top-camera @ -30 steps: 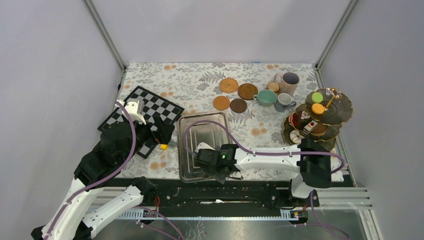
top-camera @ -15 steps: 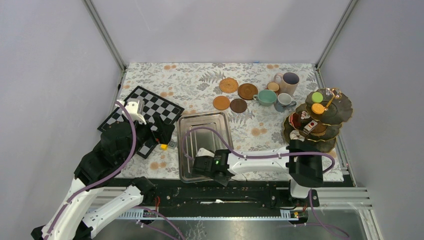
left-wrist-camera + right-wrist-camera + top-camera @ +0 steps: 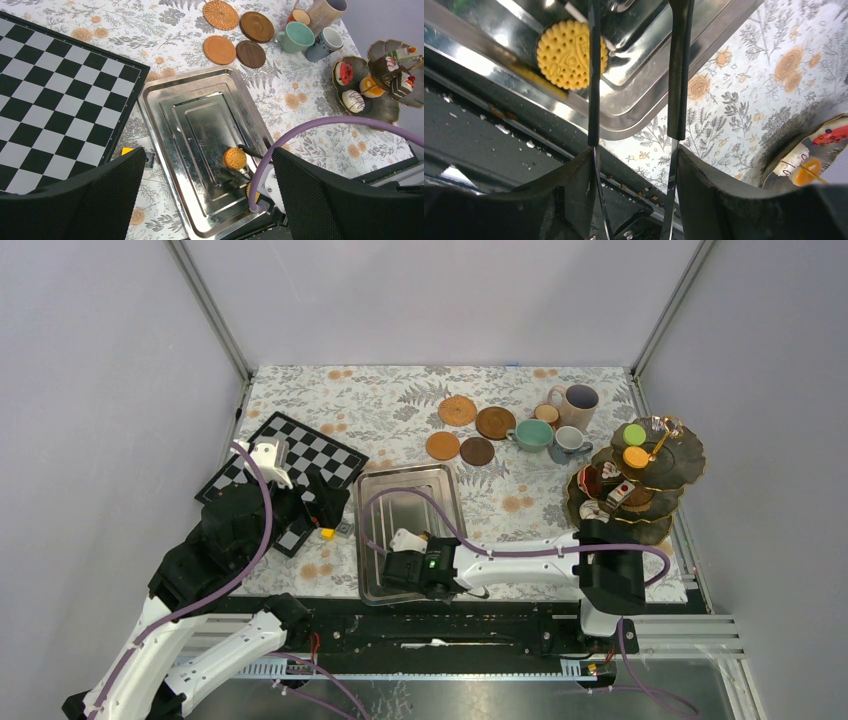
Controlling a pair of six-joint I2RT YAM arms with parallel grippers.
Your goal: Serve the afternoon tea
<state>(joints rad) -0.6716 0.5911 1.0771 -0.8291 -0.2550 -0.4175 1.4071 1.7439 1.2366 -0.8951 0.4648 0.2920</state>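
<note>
The wrist views show 2 biscuits; from above, the right arm covers all but the edge of one. That arm lies stretched flat to its left along the table's near edge, with its wrist over the near end of the tray.

In the right wrist view the right gripper has its jaws spread, with tray metal, cloth and a sliver of biscuit showing between them. This biscuit lies flat on the tray floor. 1 finger crosses its right edge, and most of the biscuit sits outside the gap. Whether the finger touches it I cannot tell.

The left wrist view looks down from beside the chessboard. It shows another biscuit toward the tray's near end, held between the right arm's dark fingers. It also takes in 4 coasters, 4 mugs and the stand carrying pastries, all well apart from the biscuits.

The left gripper is spread wide and holds nothing. The left arm is bent, with its wrist over the chessboard.
</note>
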